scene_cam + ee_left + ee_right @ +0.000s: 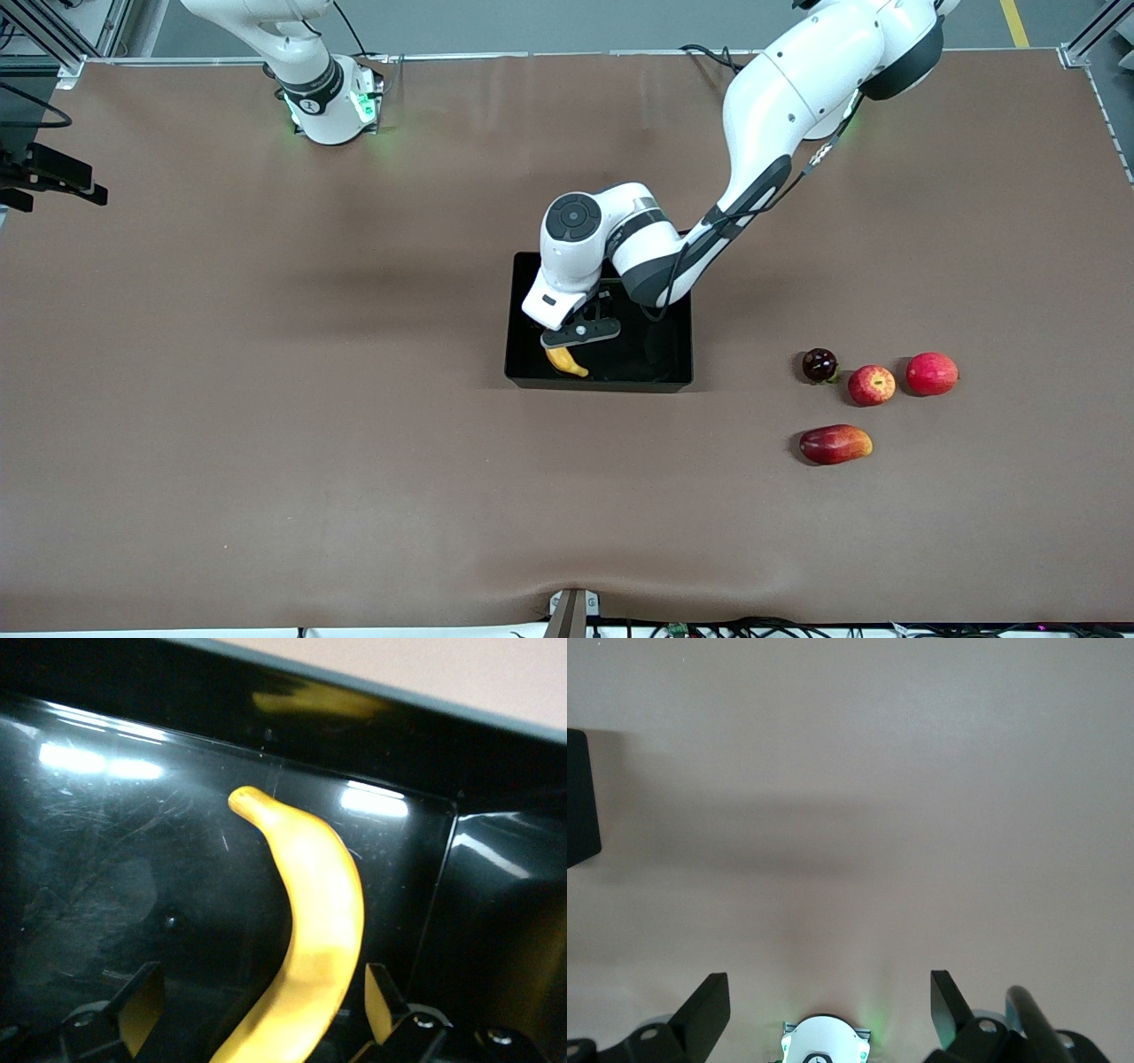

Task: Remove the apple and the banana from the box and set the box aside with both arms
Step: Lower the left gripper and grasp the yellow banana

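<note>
The black box [660, 359] sits mid-table. The yellow banana [567, 361] lies in it, at the corner nearest the front camera toward the right arm's end. My left gripper [578, 338] is down inside the box over the banana. In the left wrist view the banana [310, 904] lies on the glossy floor [106, 859] between the open fingers [142, 1005], with a gap on each side. The red apple with yellow streaks [872, 385] rests on the table toward the left arm's end. My right gripper [828, 992] is open and empty above bare table by its own base [824, 1041]; it shows at the left edge of the front view.
Beside the apple lie a dark plum [819, 364], a larger red fruit [931, 373] and, nearer the front camera, a red-yellow mango [835, 444]. The right arm's base [328, 97] stands at the table's top edge. A black corner [580, 797] shows in the right wrist view.
</note>
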